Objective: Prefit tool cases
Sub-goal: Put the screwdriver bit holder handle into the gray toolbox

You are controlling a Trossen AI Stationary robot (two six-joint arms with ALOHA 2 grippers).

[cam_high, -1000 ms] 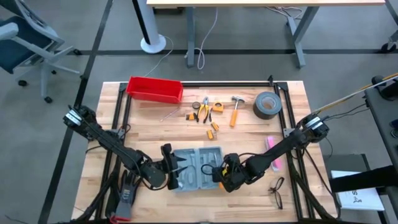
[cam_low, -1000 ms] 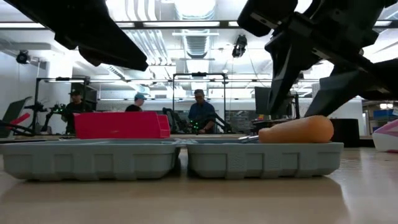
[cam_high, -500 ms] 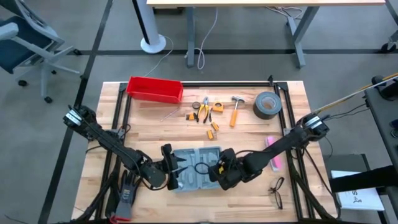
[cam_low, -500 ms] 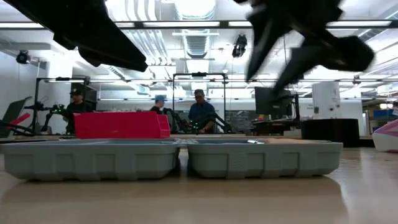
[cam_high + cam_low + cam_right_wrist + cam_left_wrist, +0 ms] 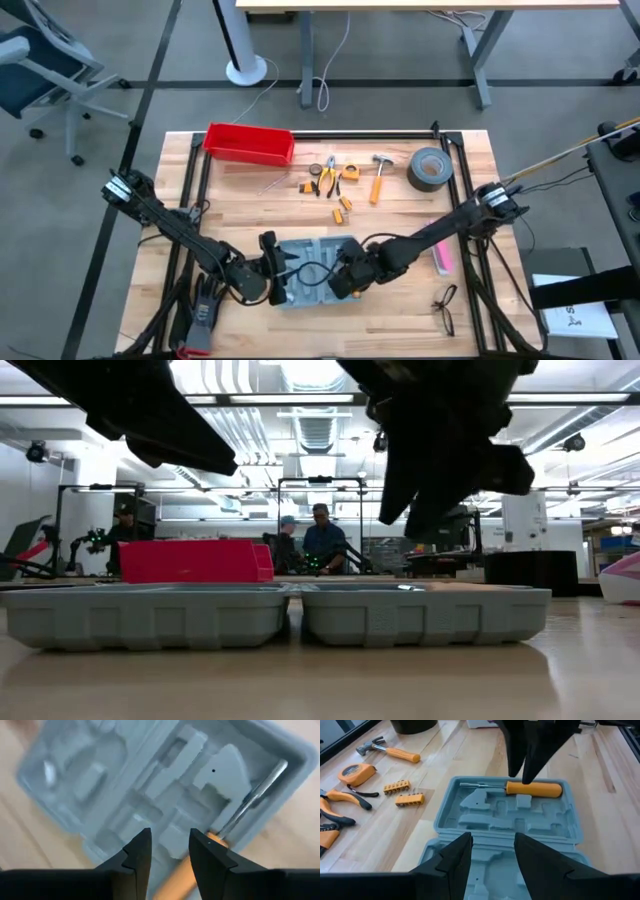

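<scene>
**Both grippers over the open case, screwdriver in its slot**

The case (image 5: 318,267) lies open and flat near the front middle of the table (image 5: 250,190), its two grey halves side by side. In the left wrist view one screwdriver (image 5: 535,788), orange-handled, lies in a slot along the far edge of the far half; the other moulded slots look empty.

The left arm reaches in from the table's left edge, bent low, and its gripper (image 5: 278,262) sits at the case's left side. Its fingers (image 5: 451,860) stand apart with a moderate gap above the near half, and nothing is between them.

The right arm stretches in from the right edge across the table, and its gripper (image 5: 340,278) hangs above the right half of the case. In the low view it is clear of the tray, lifted off the rim. Its fingers (image 5: 136,851) are a narrow gap apart and empty; the screwdriver shaft and handle lie just beyond them in the case.

Behind the case, on the bare wood: one red bin (image 5: 249,143), one hammer (image 5: 379,175), one roll of tape (image 5: 429,168), one tape measure (image 5: 349,172), one pair of pliers (image 5: 327,176), and two bit strips (image 5: 403,793). A pink object (image 5: 441,247) lies by the right arm, and a pair of glasses (image 5: 444,309) near the front right corner.

Three people (image 5: 322,543) show in the room beyond the table.
</scene>
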